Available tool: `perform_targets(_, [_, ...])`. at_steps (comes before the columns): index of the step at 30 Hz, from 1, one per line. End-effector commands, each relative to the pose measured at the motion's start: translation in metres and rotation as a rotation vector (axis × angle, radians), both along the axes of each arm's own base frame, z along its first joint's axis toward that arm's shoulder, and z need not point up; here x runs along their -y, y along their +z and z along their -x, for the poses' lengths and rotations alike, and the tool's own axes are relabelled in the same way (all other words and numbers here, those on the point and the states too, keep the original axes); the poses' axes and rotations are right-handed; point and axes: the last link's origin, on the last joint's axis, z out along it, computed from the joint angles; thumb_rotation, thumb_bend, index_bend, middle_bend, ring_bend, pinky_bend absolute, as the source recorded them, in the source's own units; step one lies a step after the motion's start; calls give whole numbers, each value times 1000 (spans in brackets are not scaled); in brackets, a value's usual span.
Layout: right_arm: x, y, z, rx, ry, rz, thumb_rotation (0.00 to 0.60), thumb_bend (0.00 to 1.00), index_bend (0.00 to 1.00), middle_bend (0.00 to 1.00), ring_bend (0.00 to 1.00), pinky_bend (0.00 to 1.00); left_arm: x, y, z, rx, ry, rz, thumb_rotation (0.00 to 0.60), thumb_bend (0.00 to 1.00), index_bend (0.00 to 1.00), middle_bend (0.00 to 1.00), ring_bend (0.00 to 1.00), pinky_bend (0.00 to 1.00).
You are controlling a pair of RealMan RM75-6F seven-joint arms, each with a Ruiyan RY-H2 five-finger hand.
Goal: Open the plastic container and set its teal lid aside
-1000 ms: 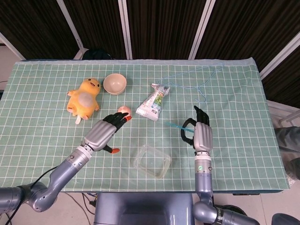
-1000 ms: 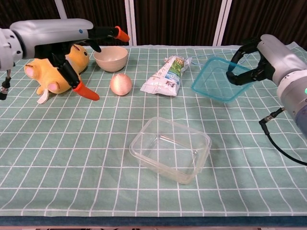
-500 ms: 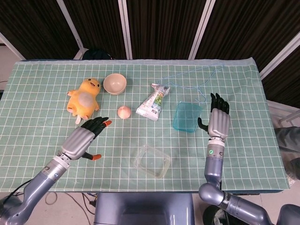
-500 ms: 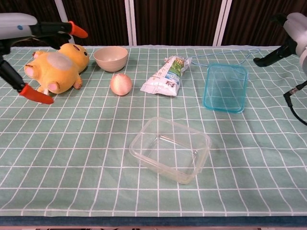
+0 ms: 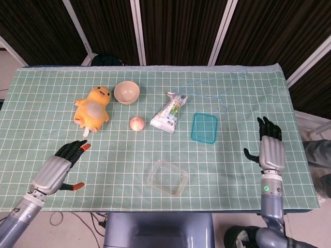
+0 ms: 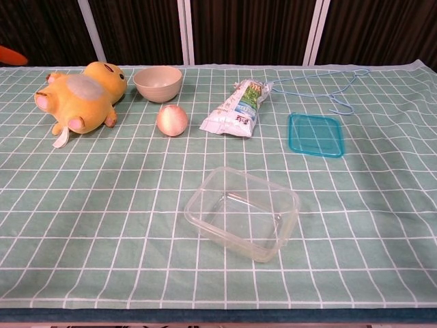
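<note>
We see the table point(image 5: 46, 129), covered in a green gridded cloth, spanning both views. Our left arm point(image 5: 18, 219) enters at the near left corner of the head view, forearm angled up toward the far right, and our left hand point(image 5: 56, 169) hangs over the near left part of the cloth with its dark, orange-tipped fingers point(image 5: 72, 149) spread and holding nothing. Our right arm point(image 5: 272, 209) rises almost straight from the near right edge, and our right hand point(image 5: 270, 150) is held back-side up, fingers pointing to the far side and apart, thumb out to the left, empty as well. Both hands are well apart from every object.

A yellow plush toy point(image 6: 76, 97) lies on its back at the far left. The clear plastic container point(image 6: 242, 212) sits open near the middle of the near side, with no lid on it. A white and green packet point(image 6: 234, 111) lies at the far centre, and a thin blue wire hanger point(image 6: 326, 87) lies beyond it to the right. The teal lid point(image 6: 315, 134) lies flat on the cloth to the right of the packet, farther than the container and apart from it. A beige bowl point(image 6: 158, 83) stands just right of the plush, and a small onion point(image 6: 172, 119) rests just nearer than the bowl.
</note>
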Motion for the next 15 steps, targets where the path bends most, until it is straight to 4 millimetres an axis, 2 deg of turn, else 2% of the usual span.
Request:
perform_targets(1, [-49,21,22,-9,10,-60,600,252,0,0,0,0,22,14,24,-55,24,-48,600,0,0,0,0,85])
perform_targets(5, [-93,49,45,-65,54,-127,600,172,0,0,0,0,53,26,49,-84,30,-128,600,0,0,0,0,56])
perform_targets(11, [-124,72,65,-173,142,-179,600,126,0,0,0,0,77,34,70,-105,20,-222,600,0,0,0,0,22])
perform_targets(15, [-136,79,73,-205,164,-182,600,124,0,0,0,0,83,37,81,-100,44,-259,600,0,0,0,0,8])
